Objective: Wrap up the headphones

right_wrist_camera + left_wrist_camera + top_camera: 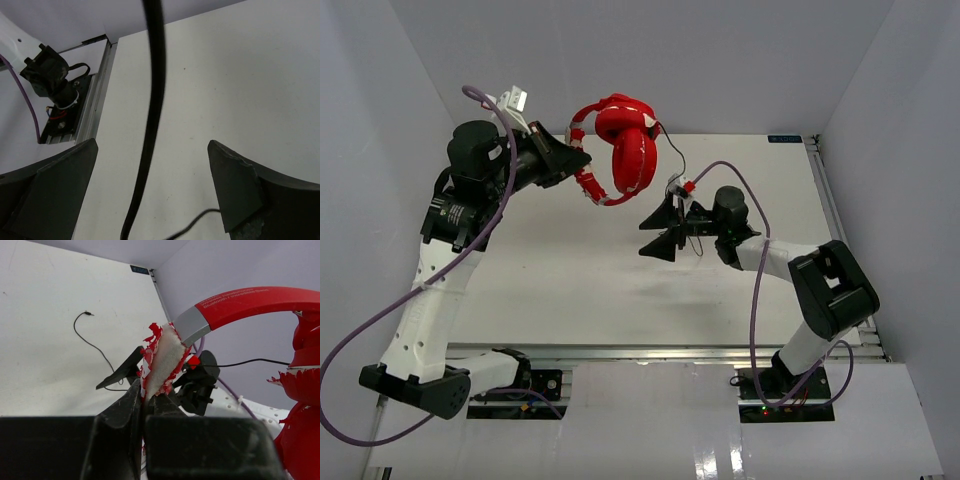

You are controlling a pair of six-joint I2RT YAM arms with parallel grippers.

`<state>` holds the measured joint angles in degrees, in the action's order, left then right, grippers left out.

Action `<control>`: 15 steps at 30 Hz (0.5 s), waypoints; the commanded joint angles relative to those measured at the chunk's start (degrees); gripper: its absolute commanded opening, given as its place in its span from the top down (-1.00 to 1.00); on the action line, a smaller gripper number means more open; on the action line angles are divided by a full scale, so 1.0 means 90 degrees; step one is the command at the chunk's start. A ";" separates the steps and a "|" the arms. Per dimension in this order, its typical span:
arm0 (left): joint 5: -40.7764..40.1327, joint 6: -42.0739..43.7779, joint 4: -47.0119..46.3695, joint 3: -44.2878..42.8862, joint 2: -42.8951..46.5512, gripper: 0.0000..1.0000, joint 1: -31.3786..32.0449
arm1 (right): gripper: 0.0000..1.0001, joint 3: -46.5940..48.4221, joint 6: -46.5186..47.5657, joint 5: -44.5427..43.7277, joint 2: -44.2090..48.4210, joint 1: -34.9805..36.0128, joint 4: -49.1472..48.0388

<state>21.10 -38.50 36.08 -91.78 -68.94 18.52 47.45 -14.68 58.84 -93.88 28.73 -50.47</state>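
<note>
Here we find the left end effector [582,160] pinched shut on the headphones [625,148], which hang in the air above the counter [570,285] rather than lying on it. In the left wrist view, the left end effector [149,397] grips the headband [250,301] at a spot where the red cover is ragged and pale foam [162,360] shows. From that grip the band arches up and away to the far side of the fingers. The earcups [632,160] sit just beyond the fingertips, close together, one partly in front of the other.

The right end effector [660,232] stands spread wide and holds nothing. It hovers below and to one side of the earcups, well apart from the left end effector. We see the thin black cord [675,150] drop from the earcups toward it. In the right wrist view the cord [152,100] runs straight through the gap of the right end effector [152,150], about midway between the two fingers and touching neither. Beyond the fingers, the white counter [240,75] fills that view.

From the left wrist camera, the slack of the cord [100,352] hangs in the air past the right end effector, and its plug [89,313] dangles above the counter.
</note>
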 commanded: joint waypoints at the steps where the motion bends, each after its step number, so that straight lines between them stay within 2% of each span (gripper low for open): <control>1: -0.0403 -0.0433 -0.0158 -0.0408 0.0367 1.00 0.0022 | -0.66 -0.0091 -0.0186 0.0255 -0.0020 0.0302 -0.0941; 3: -0.0727 -0.0504 -0.0190 -0.0469 0.0422 1.00 0.0022 | -0.36 -0.0204 -0.0195 0.0314 -0.0002 0.0314 -0.1005; 7: -0.1497 -0.0567 -0.0151 -0.0665 0.0522 1.00 0.0022 | -0.10 -0.0509 0.0047 0.0455 0.0369 0.0322 -0.0787; 11: -0.1918 -0.0610 -0.0196 -0.0810 0.0514 1.00 0.0022 | 0.16 -0.0557 0.0736 0.0428 0.0805 0.0315 0.0082; 15: -0.2034 -0.0609 -0.0220 -0.0892 0.0412 1.00 0.0022 | 0.64 -0.0501 0.1345 0.0229 0.1150 0.0314 0.1008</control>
<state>6.24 -41.63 37.04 -96.69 -66.41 18.56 42.22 -10.04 61.69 -87.81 31.57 -48.74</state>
